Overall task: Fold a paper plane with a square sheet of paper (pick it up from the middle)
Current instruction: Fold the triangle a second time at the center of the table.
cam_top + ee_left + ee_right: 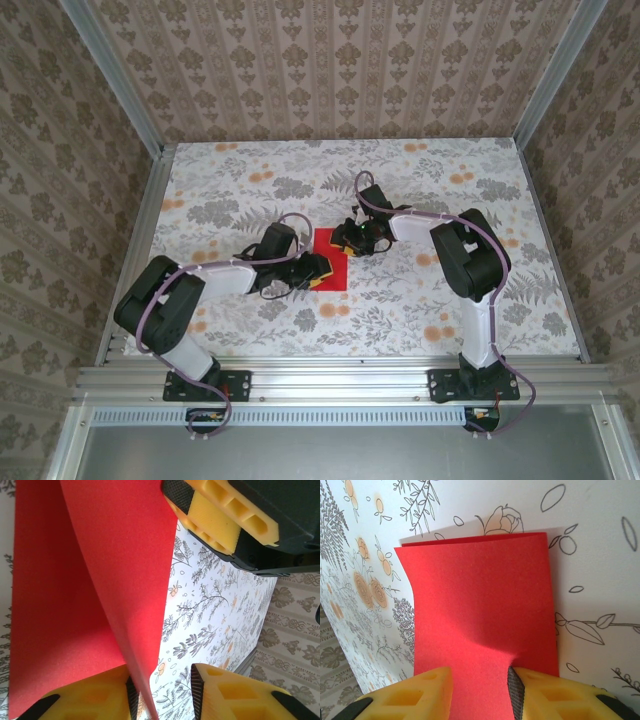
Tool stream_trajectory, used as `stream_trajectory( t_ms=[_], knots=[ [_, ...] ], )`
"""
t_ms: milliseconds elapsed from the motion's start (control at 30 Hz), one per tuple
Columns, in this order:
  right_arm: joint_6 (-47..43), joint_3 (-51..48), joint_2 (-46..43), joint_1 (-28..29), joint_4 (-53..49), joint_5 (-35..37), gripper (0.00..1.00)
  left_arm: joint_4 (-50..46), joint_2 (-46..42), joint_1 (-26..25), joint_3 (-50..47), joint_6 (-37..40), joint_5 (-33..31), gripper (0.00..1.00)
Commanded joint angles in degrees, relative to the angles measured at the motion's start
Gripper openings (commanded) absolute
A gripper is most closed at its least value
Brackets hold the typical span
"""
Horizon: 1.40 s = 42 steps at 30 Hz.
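You're early: the sheet (480, 605) has one fold, and the wings all remain. Your left end effector (161, 680) is spread, straddling a raised flap. The right end effector (480, 675) is spread too, pressing the sheet.

White-and-black arms (230, 275), yellow pincer fingers (235, 695)

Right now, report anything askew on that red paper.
The red paper is folded slightly askew: a sliver of the lower layer peeks past its far edge, one side edge bows inward, and it puckers beside the right claw.
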Motion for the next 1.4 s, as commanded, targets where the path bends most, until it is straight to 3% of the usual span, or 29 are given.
stream_trajectory(
  t_ms=[0, 533, 900, 1100, 1367],
  knots=[
    [-1.0, -2.8, 5.9, -0.3, -6.3, 6.0, 0.39, -0.7, -0.9, 0.1, 2.4, 1.3, 1.5, 0.34],
    [-1.1, -3.3, 5.2, -0.3, -5.9, 4.4, 0.39, 4.0, 7.3, 0.1, 7.0, 1.1, 2.5, 0.43],
    [-1.4, -3.4, 4.3, -0.9, -6.1, 3.1, 0.39, 4.0, 9.4, 0.6, 6.6, 2.6, 1.0, 0.44],
    [-2.4, -2.9, 2.8, -1.7, -5.7, 1.1, 0.39, 2.6, 10.0, 0.7, 6.3, 3.2, -0.2, 0.36],
    [-10.5, -2.6, -4.4, -2.5, -7.2, -1.9, 0.37, 0.9, 9.4, 1.0, 5.6, 3.6, -1.6, 0.28]
  ],
)
